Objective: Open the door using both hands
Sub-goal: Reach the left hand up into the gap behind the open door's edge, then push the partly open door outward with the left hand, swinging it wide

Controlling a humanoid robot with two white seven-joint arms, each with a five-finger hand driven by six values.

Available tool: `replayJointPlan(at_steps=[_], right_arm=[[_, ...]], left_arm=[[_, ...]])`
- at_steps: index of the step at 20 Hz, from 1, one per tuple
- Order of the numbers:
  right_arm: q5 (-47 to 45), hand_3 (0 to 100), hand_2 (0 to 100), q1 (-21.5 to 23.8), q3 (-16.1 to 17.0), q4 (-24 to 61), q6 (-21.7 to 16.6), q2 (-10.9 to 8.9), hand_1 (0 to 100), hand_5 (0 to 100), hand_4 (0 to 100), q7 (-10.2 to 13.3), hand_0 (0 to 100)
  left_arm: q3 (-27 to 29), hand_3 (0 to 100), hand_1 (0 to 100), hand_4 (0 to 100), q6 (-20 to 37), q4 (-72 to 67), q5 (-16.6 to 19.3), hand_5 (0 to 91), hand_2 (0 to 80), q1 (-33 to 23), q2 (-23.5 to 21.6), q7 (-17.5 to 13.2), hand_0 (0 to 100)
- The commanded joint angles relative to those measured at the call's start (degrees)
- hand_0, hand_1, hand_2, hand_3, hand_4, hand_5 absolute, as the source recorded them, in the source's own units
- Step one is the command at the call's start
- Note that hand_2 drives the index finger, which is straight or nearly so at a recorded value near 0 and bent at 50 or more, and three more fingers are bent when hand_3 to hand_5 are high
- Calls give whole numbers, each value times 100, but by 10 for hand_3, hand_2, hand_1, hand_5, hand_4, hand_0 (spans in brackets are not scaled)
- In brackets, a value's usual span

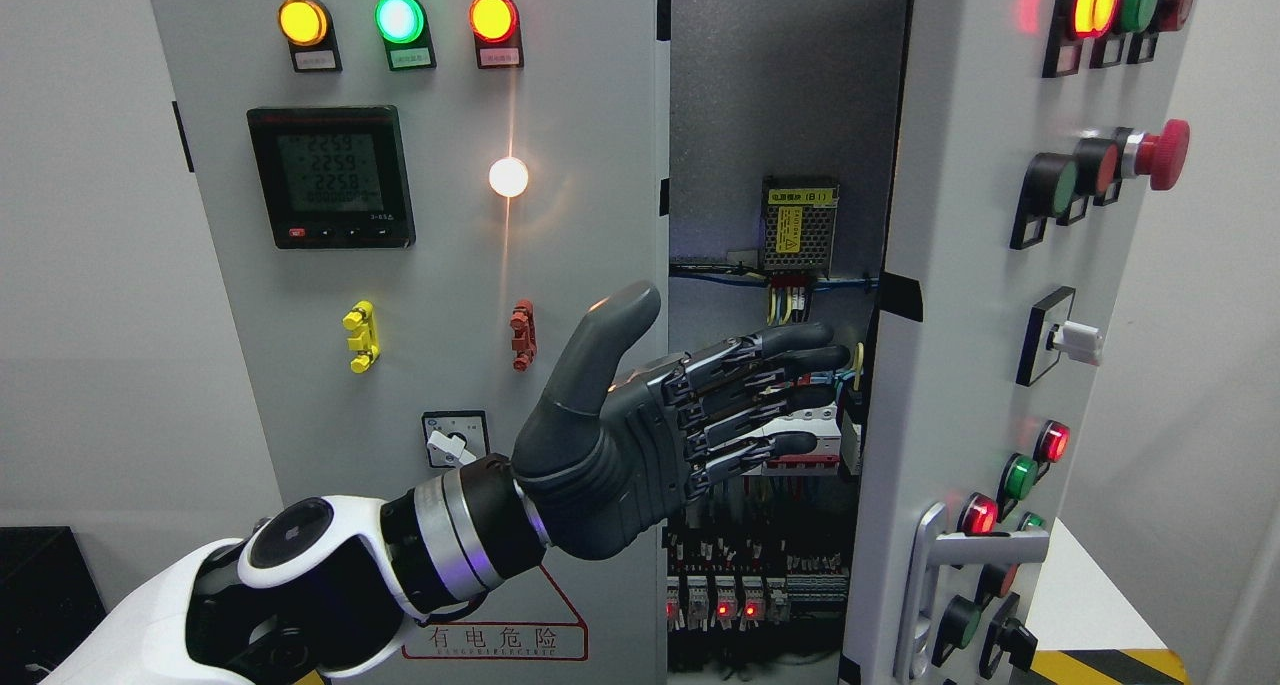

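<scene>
Left hand (640,415), centre frame, fingers extended and slightly apart, holding nothing. Grey metal cabinet door (1000,295), right of frame, stands ajar; its vertical inner edge lies just right of the fingertips (825,350).

Left hand (640,425) was dark grey, rubbery palm and thumb; fingers (770,360) black, segmented. Wrist had silver ring, black cuff. Forearm shell glossy white, black joint.
</scene>
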State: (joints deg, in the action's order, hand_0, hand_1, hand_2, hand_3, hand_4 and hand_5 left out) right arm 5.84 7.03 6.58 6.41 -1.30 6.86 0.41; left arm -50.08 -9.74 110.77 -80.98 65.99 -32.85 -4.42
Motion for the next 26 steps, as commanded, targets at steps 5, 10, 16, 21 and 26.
replayJointPlan(at_steps=[5, 10, 16, 21, 26], right_arm=[[-3, 0, 0, 0, 1, 0, -1, 0, 0, 0, 0, 3, 192], [5, 0, 0, 0, 1, 0, -1, 0, 0, 0, 0, 3, 192], [-3, 0, 0, 0, 1, 0, -1, 0, 0, 0, 0, 3, 192], [-3, 0, 0, 0, 1, 0, -1, 0, 0, 0, 0, 3, 192], [5, 0, 0, 0, 1, 0, -1, 0, 0, 0, 0, 3, 192]], left_arm=[[-169, 0, 0, 0, -98, -354, -58, 0, 0, 204, 780, 2, 0], [-195, 0, 0, 0, -98, -354, -58, 0, 0, 213, 824, 2, 0], [-274, 0, 0, 0, -98, -336, -49, 0, 0, 213, 903, 2, 0], [-301, 0, 0, 0, -98, -328, -58, 0, 0, 222, 965, 2, 0], [-354, 0, 0, 0, -98, -319, -58, 0, 0, 283, 1061, 2, 0]])
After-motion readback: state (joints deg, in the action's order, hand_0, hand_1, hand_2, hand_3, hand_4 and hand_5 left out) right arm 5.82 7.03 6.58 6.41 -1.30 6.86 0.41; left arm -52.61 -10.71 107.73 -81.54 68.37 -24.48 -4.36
